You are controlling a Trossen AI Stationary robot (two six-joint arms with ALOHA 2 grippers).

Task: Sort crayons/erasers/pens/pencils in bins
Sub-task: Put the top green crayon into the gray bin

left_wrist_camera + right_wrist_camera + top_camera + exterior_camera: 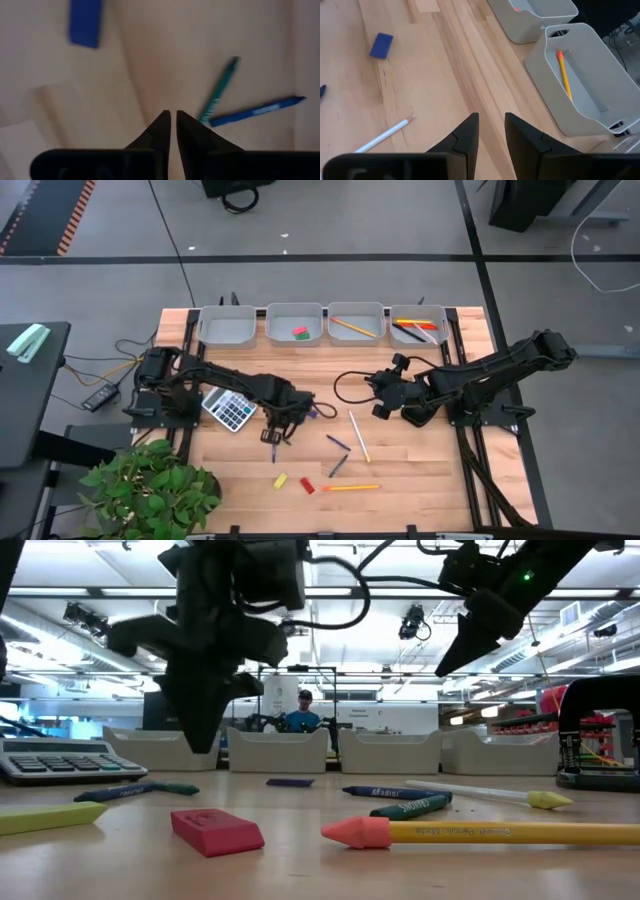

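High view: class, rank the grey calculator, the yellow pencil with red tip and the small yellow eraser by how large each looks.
1. Grey calculator
2. Yellow pencil with red tip, longer but far thinner
3. Small yellow eraser

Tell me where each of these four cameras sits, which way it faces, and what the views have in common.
High view: overhead, looking straight down on the table, both arms and the four bins.
Low view: at tabletop height, looking across toward the bins; both arms hang in from above.
Left wrist view: on the left arm, facing down at the tabletop past the left gripper, nearly shut.
Right wrist view: on the right arm, looking past the right gripper, slightly open, toward two bins.
Shared: the red eraser appears in both high and low views.
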